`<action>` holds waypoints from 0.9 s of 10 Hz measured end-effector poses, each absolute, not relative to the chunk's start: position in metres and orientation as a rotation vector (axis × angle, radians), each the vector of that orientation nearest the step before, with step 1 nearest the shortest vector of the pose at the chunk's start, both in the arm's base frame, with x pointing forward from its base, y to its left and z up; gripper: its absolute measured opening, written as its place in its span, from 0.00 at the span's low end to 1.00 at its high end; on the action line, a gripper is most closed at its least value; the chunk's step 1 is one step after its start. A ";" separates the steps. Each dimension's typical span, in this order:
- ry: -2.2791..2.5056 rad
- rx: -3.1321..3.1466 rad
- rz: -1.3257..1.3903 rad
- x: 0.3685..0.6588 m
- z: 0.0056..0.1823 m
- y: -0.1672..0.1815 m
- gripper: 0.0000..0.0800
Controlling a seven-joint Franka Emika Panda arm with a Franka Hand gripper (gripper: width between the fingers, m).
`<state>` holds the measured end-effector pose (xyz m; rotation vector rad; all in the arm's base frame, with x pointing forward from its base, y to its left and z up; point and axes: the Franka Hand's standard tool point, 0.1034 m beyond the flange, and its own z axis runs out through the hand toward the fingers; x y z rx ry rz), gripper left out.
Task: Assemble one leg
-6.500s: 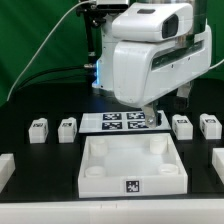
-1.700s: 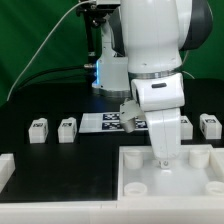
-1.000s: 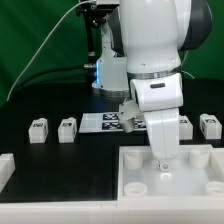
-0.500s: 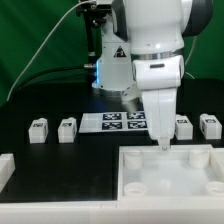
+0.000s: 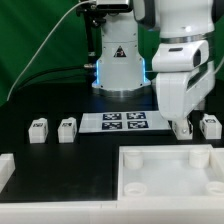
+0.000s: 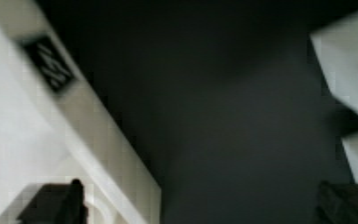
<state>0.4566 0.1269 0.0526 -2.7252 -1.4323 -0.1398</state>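
Two legs stand on the black table at the exterior view's left, each a small white block with a tag. Another leg stands at the right. One more leg next to it is partly hidden behind my gripper, which hangs just above it. In the wrist view my gripper is open, the dark fingertips wide apart with the white panel's edge and black table between them. The big white panel lies at the front right.
The marker board lies between the two pairs of legs. A white rail sits at the front left. The wrist view is blurred: a white tagged edge on one side and a white shape on the other.
My gripper has risen from inside the panel and swung toward the exterior view's right and back, over the right pair of legs. The panel has moved to the front right.
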 end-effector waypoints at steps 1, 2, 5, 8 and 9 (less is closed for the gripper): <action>-1.292 -2.791 -0.144 0.456 0.056 0.136 0.81; -1.182 -2.827 -0.161 0.458 0.054 0.129 0.81; -0.720 -2.951 -0.138 0.457 0.053 0.130 0.81; -0.169 -3.015 -0.094 0.429 0.063 0.159 0.81; -0.124 -3.012 -0.107 0.426 0.063 0.167 0.81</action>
